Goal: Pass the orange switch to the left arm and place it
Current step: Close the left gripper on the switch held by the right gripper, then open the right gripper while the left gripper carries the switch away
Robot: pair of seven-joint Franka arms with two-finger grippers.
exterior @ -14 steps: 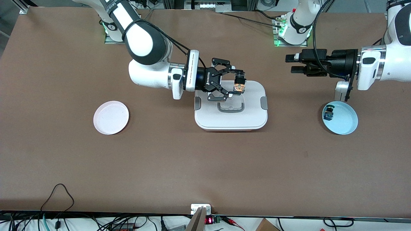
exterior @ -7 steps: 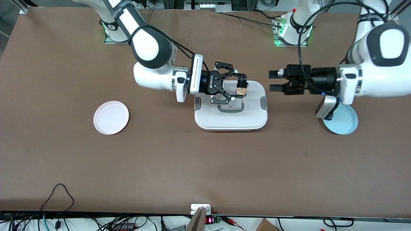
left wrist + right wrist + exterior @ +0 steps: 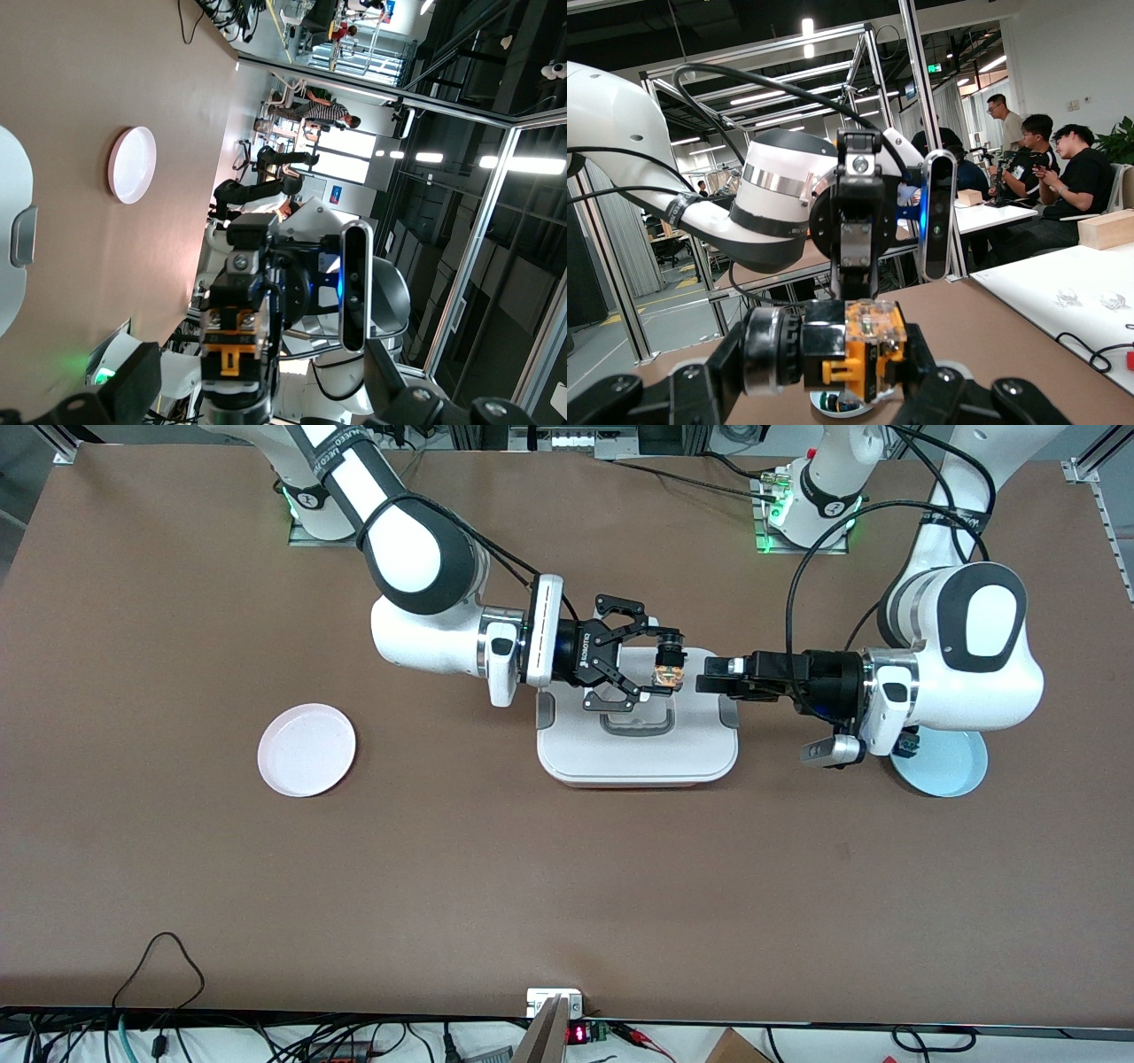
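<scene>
Mid-frame, the right gripper (image 3: 663,668) hangs over the box (image 3: 637,726), fingers clamped on the orange switch (image 3: 668,672). The left gripper (image 3: 709,676) faces it, fingers apart, its arm hiding part of the blue plate.

Blue plate (image 3: 952,772) partly under left arm (image 3: 961,660)
</scene>
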